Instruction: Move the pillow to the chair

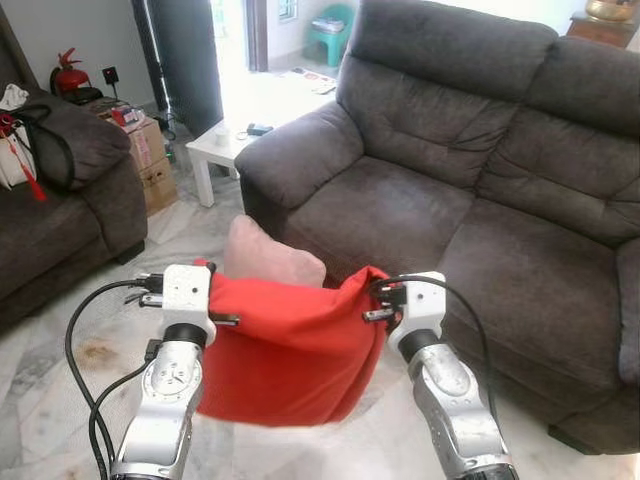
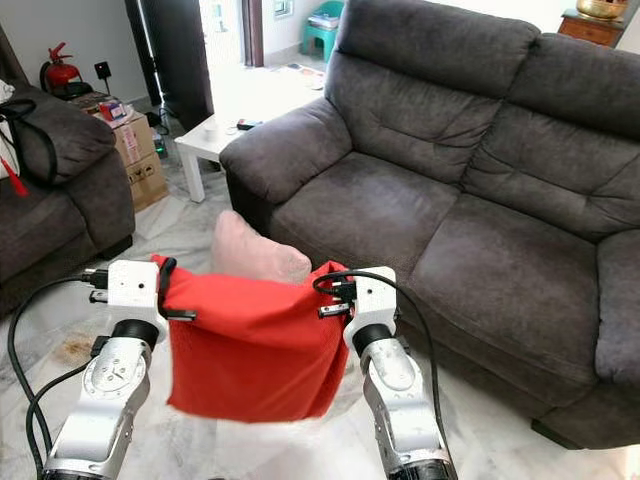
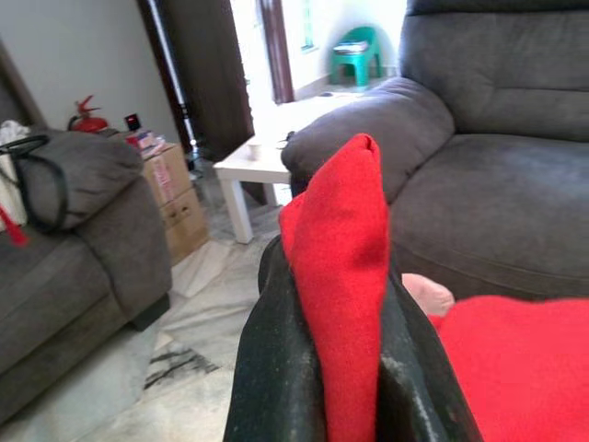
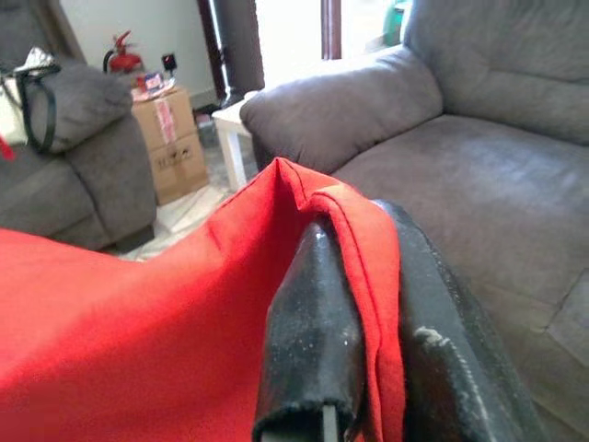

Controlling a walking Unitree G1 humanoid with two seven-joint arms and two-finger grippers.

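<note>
Left gripper (image 1: pixel 205 290) pinched on one top corner of the red pillow (image 1: pixel 285 350); right gripper (image 1: pixel 380 300) clamped on the other corner. Wrist views confirm cloth squeezed between each pair of fingers (image 3: pixel 276 368). Pillow hangs slack between both arms, clear of the floor (image 1: pixel 60 400), just in front of the sofa (image 1: pixel 450 200). A pink cushion (image 1: pixel 265 255) sits behind it. Pick-up looks done. Carry and set-down remain; pillow not yet on any seat. Armchair (image 1: pixel 60 210) stands off to the left.
</note>
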